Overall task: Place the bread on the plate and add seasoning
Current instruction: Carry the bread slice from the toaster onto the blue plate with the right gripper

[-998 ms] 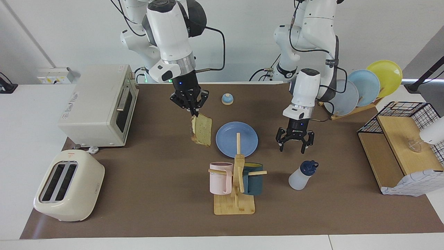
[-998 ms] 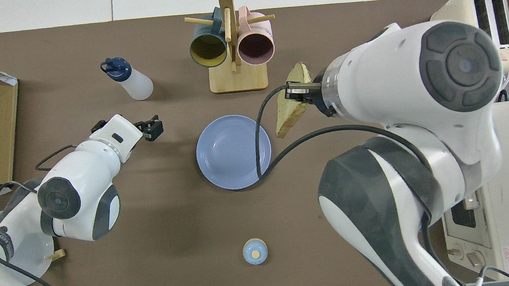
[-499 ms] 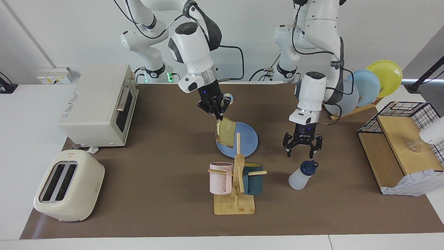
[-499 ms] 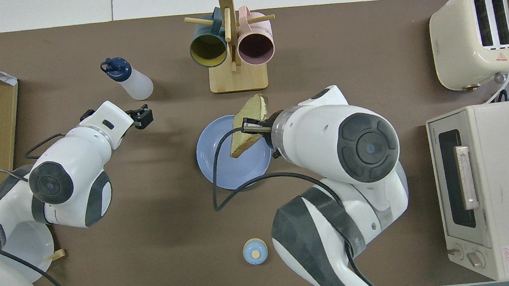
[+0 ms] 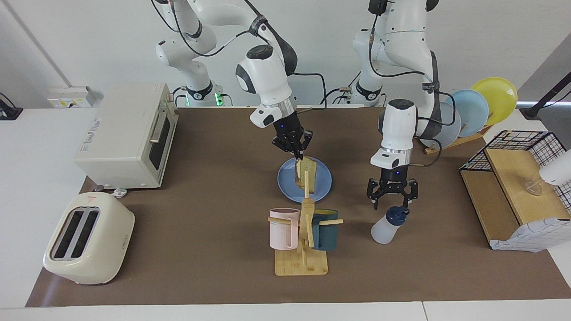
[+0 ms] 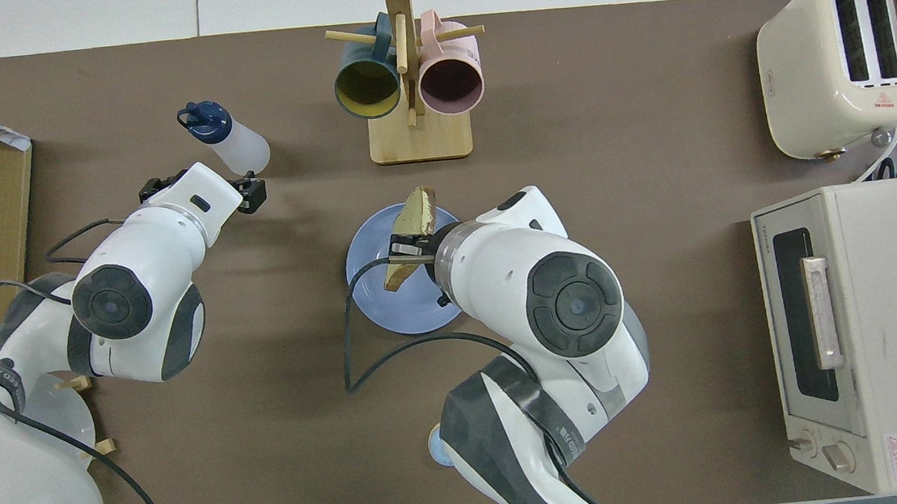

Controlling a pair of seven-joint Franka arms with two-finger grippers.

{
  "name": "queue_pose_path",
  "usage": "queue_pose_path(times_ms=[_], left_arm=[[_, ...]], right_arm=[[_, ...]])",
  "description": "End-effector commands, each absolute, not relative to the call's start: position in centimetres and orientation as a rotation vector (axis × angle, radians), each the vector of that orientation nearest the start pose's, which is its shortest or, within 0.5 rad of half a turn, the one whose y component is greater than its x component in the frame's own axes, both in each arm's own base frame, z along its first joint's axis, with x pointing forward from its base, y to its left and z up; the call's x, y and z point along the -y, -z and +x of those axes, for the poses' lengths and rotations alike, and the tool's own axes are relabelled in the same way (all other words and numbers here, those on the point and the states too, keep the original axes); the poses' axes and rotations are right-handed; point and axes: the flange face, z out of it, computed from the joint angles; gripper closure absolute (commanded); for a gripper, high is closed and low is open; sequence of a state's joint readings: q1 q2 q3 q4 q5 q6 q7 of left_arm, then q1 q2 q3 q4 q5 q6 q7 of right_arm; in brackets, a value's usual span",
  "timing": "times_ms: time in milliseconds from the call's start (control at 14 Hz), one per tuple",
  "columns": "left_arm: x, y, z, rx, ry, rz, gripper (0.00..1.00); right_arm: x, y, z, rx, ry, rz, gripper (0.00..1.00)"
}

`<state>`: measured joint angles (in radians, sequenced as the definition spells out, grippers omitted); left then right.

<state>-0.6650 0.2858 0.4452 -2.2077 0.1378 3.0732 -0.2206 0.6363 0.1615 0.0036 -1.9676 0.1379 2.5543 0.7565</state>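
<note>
My right gripper (image 5: 297,154) is shut on the top edge of the bread (image 5: 308,173), a tan slice with a brown crust that hangs upright over the round blue plate (image 5: 287,183). Whether the slice's lower end touches the plate I cannot tell. From overhead, the bread (image 6: 416,211) shows past the right gripper (image 6: 408,249) above the plate (image 6: 374,287). My left gripper (image 5: 392,203) is open beside the seasoning (image 5: 383,229), a translucent white bottle with a navy cap. Overhead, the left gripper (image 6: 201,191) is beside the seasoning (image 6: 236,145).
A wooden mug rack (image 5: 303,249) with a pink and a dark teal mug stands farther from the robots than the plate. A cream toaster (image 5: 89,238) and a toaster oven (image 5: 127,133) sit at the right arm's end. A plate rack (image 5: 468,111) and a wire basket (image 5: 517,178) sit at the left arm's end.
The right gripper carried the bread sideways from beside the plate to over it and came lower. The left gripper moved toward the seasoning bottle and is now beside it.
</note>
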Motion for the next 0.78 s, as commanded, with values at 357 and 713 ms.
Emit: queue_pose_path(times_ms=[357,713], left_arm=[[17.3,-31.0,58.7,-0.169,1.09,-2.958,0.0],[16.4,-30.4,59.0,-0.111,1.142,-2.938,0.0]], right_arm=[[-35.2,-39.5,47.1,-0.251,0.371,-2.769,1.0],[-33.9,-37.9,45.6,-0.233,0.343,-2.802,1.0]])
